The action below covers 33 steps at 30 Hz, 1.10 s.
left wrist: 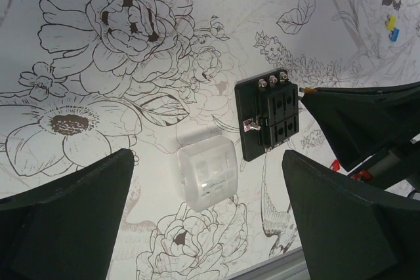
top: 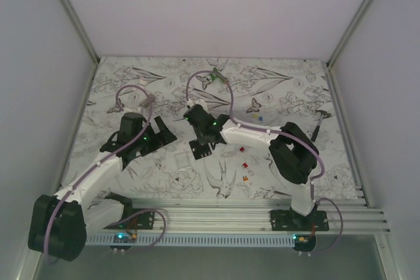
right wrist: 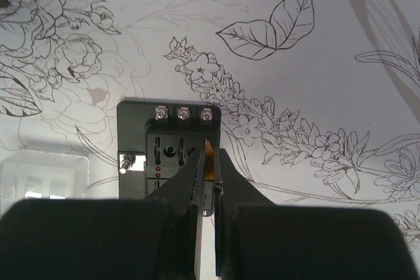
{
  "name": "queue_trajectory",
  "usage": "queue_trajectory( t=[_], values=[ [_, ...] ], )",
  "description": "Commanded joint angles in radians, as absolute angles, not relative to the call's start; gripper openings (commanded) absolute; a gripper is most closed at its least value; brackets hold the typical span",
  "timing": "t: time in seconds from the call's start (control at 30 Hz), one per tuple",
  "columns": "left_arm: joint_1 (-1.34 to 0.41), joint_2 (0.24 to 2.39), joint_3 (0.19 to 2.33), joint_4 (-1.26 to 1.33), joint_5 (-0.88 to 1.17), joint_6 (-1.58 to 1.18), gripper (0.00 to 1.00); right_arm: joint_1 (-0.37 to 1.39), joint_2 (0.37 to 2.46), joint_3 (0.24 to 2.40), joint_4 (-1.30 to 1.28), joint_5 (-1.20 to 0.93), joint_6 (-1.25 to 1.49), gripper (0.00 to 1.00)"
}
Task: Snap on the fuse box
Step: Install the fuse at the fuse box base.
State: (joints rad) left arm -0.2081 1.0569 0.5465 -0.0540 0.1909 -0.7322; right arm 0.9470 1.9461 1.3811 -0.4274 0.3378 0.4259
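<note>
We see one table (top: 289,90) printed all over with black line drawings of flowers, birds and butterflies. Two arms reach over it: the left arm (top: 98,170) from the near left corner and the right arm (top: 252,132) bending in from the right towards the middle.

The left hand (left wrist: 209,160) hangs above the table with its two fingers spread wide and nothing between them. Below that gap lies one cloudy clear cover (left wrist: 207,176), flat on the table.

The right hand (right wrist: 210,162) has its fingers pressed together, pinching one thin orange piece (right wrist: 209,151) at the very tips. Those tips sit right over the fuse box (left wrist: 272,119).

The fuse box lies flat near the middle of the table, just right of the cover and apart from it, with its slotted face bare. We count three screws (right wrist: 183,114) in a row along its far edge and one more fitting on its left side.

One green-and-white tool (top: 210,82) lies towards the back of the table.

We make out at least four loose fuses (top: 243,151) right of the box: two red, one orange, and a yellow-and-blue pair farther back.
</note>
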Motion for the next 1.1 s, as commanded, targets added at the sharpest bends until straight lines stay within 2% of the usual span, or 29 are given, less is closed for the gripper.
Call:
queue_trajectory(
  t=[0.0,1.07],
  values=[
    [-0.199,1.073,0.561,-0.086,0.171,-0.719,1.0,0.963,1.971,1.433,-0.453,0.371,0.406,0.0],
    [-0.199,1.085,0.566,-0.087,0.179,-0.719,1.0,0.968,2.03,1.493,-0.555,0.349,0.354,0.0]
  ],
)
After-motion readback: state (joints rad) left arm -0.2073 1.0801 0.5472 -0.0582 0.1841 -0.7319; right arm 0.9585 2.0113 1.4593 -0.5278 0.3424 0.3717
